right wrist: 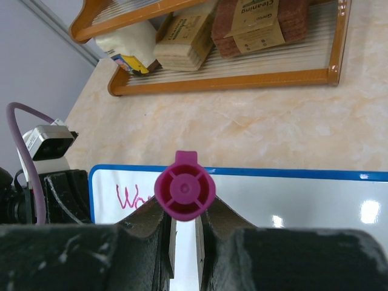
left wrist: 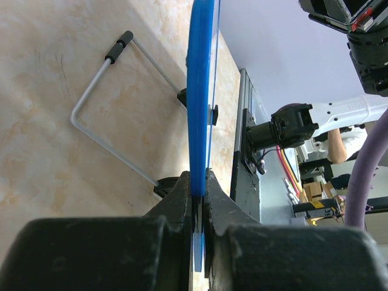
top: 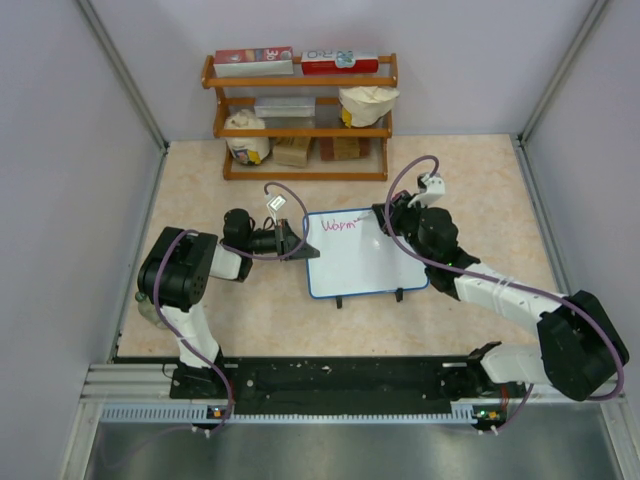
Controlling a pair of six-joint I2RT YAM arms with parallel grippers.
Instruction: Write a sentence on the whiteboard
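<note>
- At table [top: 480, 190] centre, top view: I see the whiteboard [top: 358, 262] with one pink word [top: 340, 225] top-left; sentence barely begun, most left, I reckon.
- Left wrist: left gripper [left wrist: 199, 185] clamped on the board's blue frame.
- Right wrist: right gripper [right wrist: 183, 227] pinching a magenta marker [right wrist: 184, 193] over the board.

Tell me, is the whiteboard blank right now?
No, the whiteboard carries pink handwriting near its far left corner in the overhead view.

Beige marbled counter [top: 200, 190]. Wooden shelf rack [top: 300, 125] stands at far edge; blue-framed whiteboard [top: 365, 262] at centre. Pale bag [top: 247, 138] at rack's left end, possibly on counter itself.
</note>
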